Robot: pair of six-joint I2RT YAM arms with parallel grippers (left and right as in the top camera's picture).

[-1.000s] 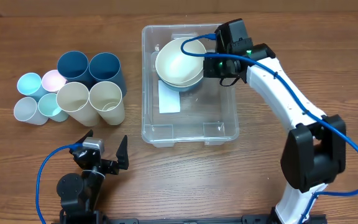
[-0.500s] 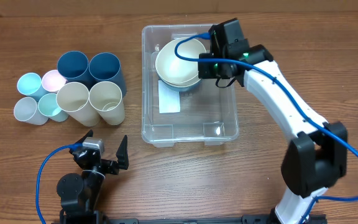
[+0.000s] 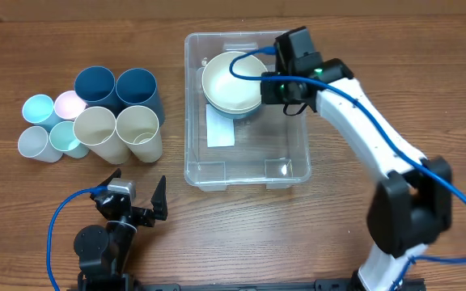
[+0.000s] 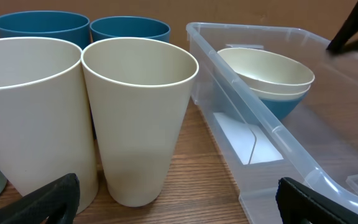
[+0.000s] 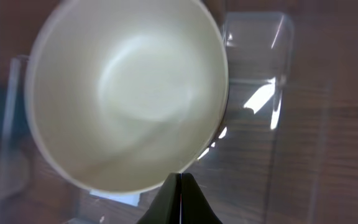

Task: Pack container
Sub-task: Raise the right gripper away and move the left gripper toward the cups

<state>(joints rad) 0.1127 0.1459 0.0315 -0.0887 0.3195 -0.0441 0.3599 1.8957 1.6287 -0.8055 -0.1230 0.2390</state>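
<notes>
Far left on the wooden table (image 3: 23, 210): a tight cluster of small pastel cups (image 3: 37, 108), rims touching or nearly so. Just right of them, two dark blue tumblers (image 3: 95, 86) stand at the back and two cream tumblers (image 3: 137, 125) in front, all upright and packed side by side. Near table edge, below the cream pair: the left gripper (image 3: 136, 181), jaws spread wide, holding nothing and well short of the cups. A narrow strip of bare wood separates the tumblers from the container (image 3: 253, 153), a clear rectangular bin with rounded corners at table centre, long side running away from the robot. In its far left corner, a cream bowl (image 3: 231, 79) nests in a blue bowl (image 3: 235, 114); the stack sits close to the left wall. A white label (image 3: 220, 129) shows on the base in front of the bowls, and the near half of the floor is bare plastic. The right gripper (image 5: 180, 185) is above the bin, over the cream bowl's right rim, fingers pressed together; the tips do not touch the rim. The right arm (image 3: 362, 129) crosses the bin's right wall, with open wood beyond it.
</notes>
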